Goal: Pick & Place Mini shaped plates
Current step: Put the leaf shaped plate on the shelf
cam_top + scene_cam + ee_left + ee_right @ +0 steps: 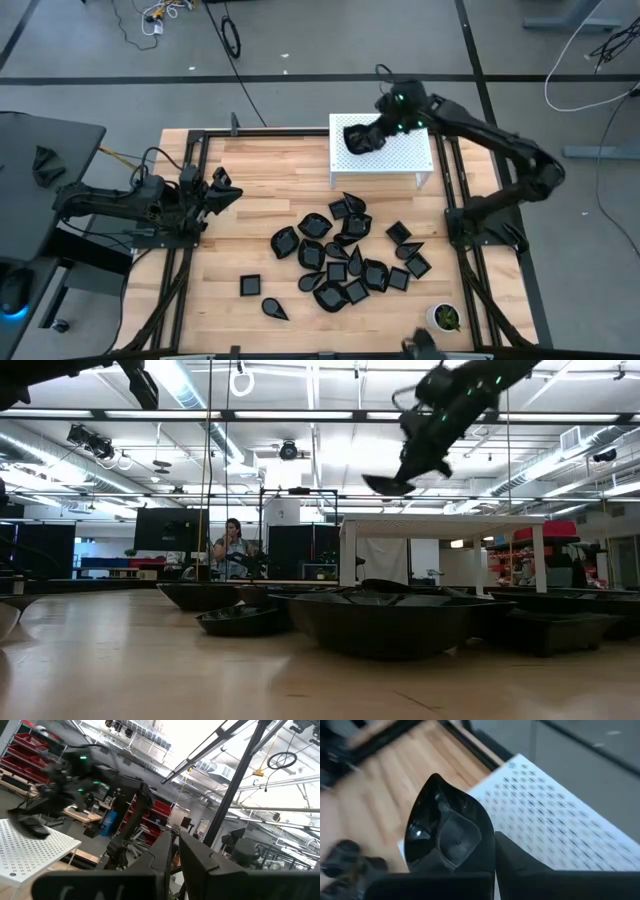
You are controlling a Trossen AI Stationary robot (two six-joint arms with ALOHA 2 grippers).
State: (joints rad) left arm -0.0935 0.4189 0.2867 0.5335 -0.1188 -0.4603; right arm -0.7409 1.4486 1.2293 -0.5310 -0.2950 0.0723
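High view: right gripper point(362, 138) clamps a plate point(354, 133) above the white rack point(400, 160).

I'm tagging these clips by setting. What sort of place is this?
Most likely a robotics lab or workshop, not a home. The low view shows an open ceiling with ducts and strip lights, the left wrist view shows red storage bins, and cables trail over the grey floor around the wooden table.
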